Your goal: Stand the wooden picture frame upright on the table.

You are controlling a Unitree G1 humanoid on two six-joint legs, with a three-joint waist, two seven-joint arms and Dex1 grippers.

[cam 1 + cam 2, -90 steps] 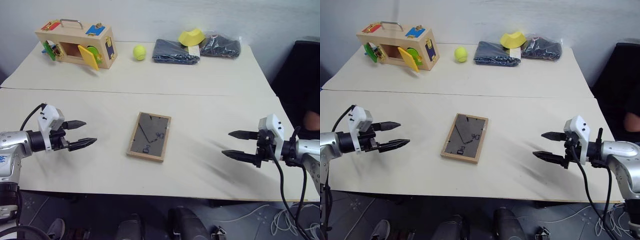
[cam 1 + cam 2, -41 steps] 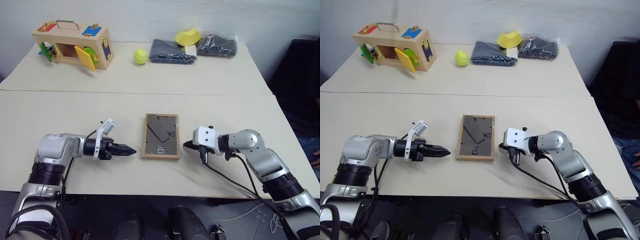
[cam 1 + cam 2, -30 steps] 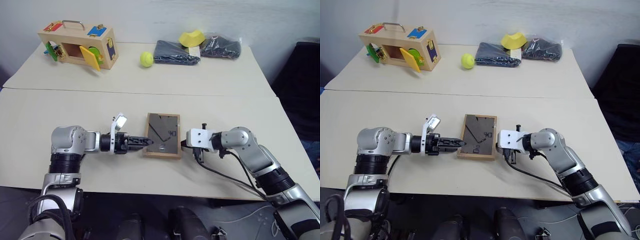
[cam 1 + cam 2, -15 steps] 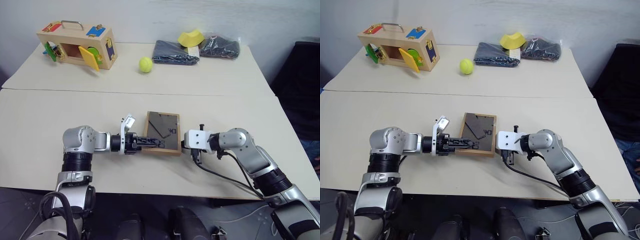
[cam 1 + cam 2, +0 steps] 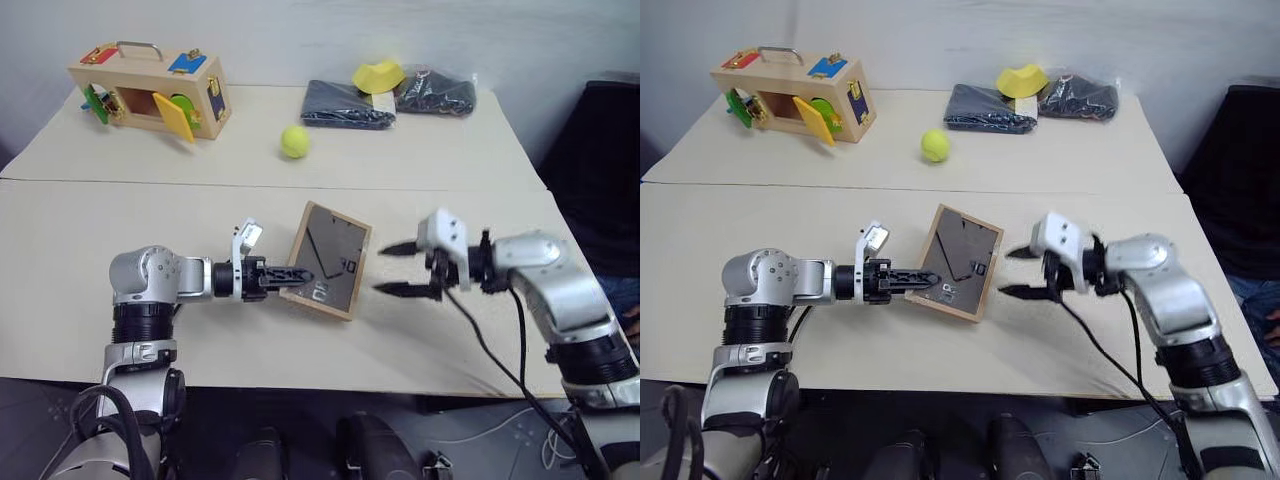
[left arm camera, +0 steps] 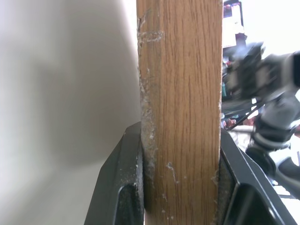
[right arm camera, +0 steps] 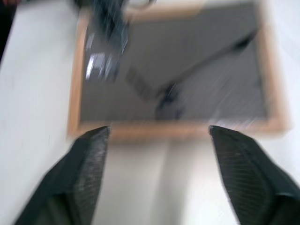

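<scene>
- From the head cameras I see the wooden picture frame (image 5: 329, 260) near the middle of the front section of the table (image 5: 300, 160), tilted up off the surface, its dark grey back panel facing me.
- My left gripper (image 5: 292, 275) comes in from 9 o'clock and is clamped on the frame's left edge; the fingers are narrow, with the wood between them.
- My left wrist view gives what the head views cannot: the light-wood edge (image 6: 180, 108) seen end-on, filling the gap between the two black fingers (image 6: 124, 187), both pressed against it. The grain runs along the edge and pale dust sits on it.
- My right gripper (image 5: 398, 268) hangs at 3 o'clock of the frame, near it but apart, fingers spread wide and holding nothing.
- My right wrist view, blurred, looks down on the frame's back (image 7: 173, 79): a dark panel inside a light wooden border, with the thin fold-out stand lying slantwise across it.
- Only the head views show the far section of the table: at 11 o'clock a wooden box (image 5: 150, 88) with coloured latches, at 12 o'clock a yellow-green ball (image 5: 293, 141), and towards 1 o'clock dark bags (image 5: 345, 105) with a yellow object (image 5: 378, 75) on them.
</scene>
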